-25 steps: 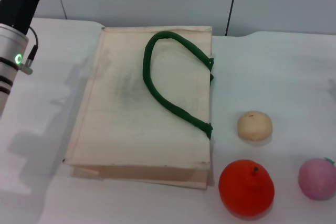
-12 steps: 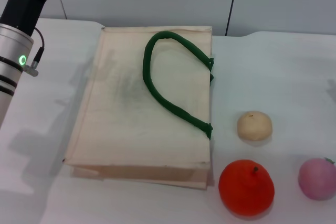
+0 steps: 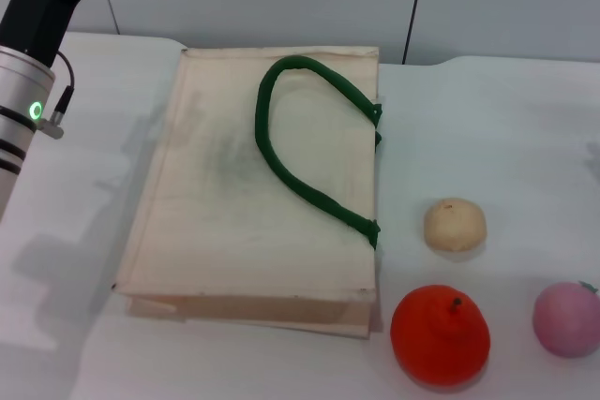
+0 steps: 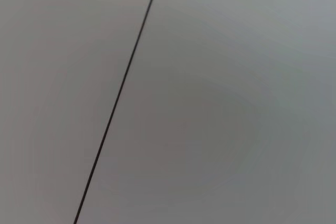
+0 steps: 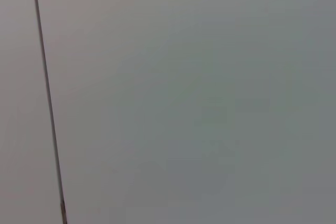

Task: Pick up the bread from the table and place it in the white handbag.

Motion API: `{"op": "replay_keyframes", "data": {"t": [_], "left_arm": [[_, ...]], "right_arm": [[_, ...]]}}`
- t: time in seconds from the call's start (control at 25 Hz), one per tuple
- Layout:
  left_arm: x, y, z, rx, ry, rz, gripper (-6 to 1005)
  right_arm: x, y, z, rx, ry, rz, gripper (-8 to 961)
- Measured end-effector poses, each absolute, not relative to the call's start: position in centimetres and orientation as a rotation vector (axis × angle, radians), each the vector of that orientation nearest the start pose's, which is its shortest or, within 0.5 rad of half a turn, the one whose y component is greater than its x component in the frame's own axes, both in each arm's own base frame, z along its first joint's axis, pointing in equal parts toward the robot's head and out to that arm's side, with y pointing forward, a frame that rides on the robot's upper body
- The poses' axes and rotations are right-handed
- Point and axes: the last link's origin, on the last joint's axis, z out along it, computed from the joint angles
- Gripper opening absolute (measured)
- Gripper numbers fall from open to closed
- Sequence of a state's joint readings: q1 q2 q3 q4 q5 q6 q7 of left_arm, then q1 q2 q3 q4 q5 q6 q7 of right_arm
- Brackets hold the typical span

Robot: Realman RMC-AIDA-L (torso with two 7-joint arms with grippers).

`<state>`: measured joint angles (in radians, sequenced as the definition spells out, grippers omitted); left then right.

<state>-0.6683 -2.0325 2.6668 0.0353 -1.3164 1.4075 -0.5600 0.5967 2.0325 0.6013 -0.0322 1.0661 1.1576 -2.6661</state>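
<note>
The white handbag (image 3: pixel 253 185) lies flat in the middle of the table (image 3: pixel 487 119), its dark green strap handle (image 3: pixel 300 152) looped across its top. The bread is in view. My left arm (image 3: pixel 28 72) rises over the table's far left corner, and its gripper end runs out past the top edge of the head view. The right arm does not show in the head view. Both wrist views show only a plain grey surface with one thin dark line.
To the right of the handbag sit a small round beige bun (image 3: pixel 455 224), an orange fruit (image 3: pixel 440 334) near the front edge, and a pink round fruit (image 3: pixel 566 318) at the far right. A grey wall stands behind the table.
The left arm has shifted slightly at the far left. The handbag and the other items have not moved.
</note>
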Motion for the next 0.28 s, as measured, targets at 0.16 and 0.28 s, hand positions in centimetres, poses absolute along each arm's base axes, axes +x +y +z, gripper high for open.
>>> {"op": "replay_keyframes", "data": {"t": [0.16, 0.28], "left_arm": [[-26.17, 38.80, 4.33, -1.491, -0.503, -1.232, 756], [-26.05, 38.86, 4.20, -1.507, -0.511, -1.240, 756]], "right_arm": [[32.57, 37.40, 2.41, -1.614, 0.629, 0.805, 884], [32.59, 37.38, 2.41, -1.614, 0.630, 0.804, 884]]}}
